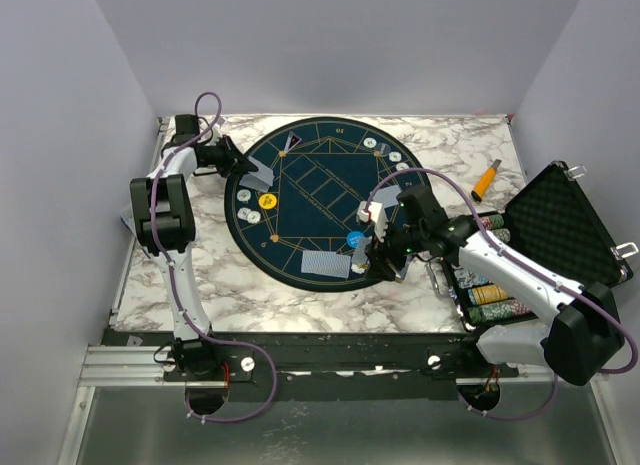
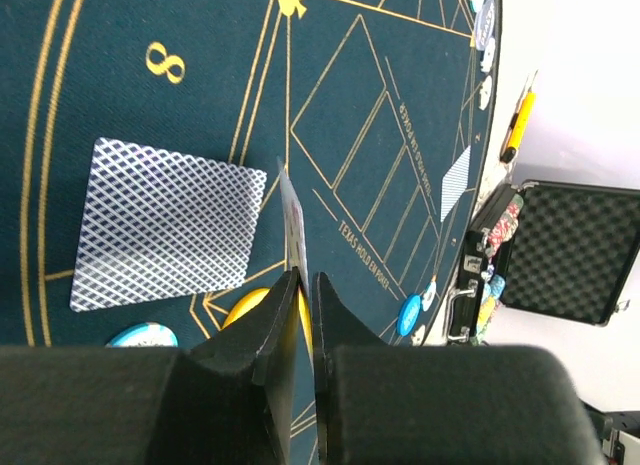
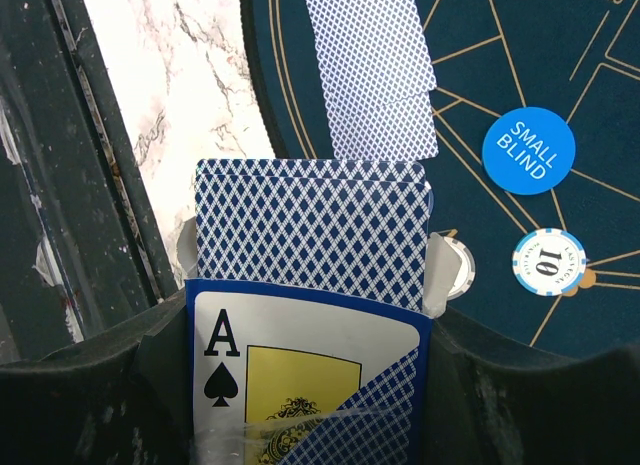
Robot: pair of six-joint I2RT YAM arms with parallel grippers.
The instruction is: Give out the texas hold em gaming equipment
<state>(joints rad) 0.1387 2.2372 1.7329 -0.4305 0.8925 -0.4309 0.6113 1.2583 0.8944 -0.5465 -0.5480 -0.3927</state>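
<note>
Left gripper [image 2: 303,285]: one card [image 2: 292,223] edge-on between near-closed jaws, above felt mat [image 2: 380,135] (firm or slack, cannot tell). Right gripper [image 3: 308,335]: clamped on boxed deck [image 3: 315,225] at mat's edge

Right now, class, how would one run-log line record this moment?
left jaws: pinching edge-on card over mat | right jaws: gripping card box | on mat: face-down card, small blind disc

Plain pale lilac walls [image 1: 330,45] around a white marble-patterned table [image 1: 240,295] under even light
</note>
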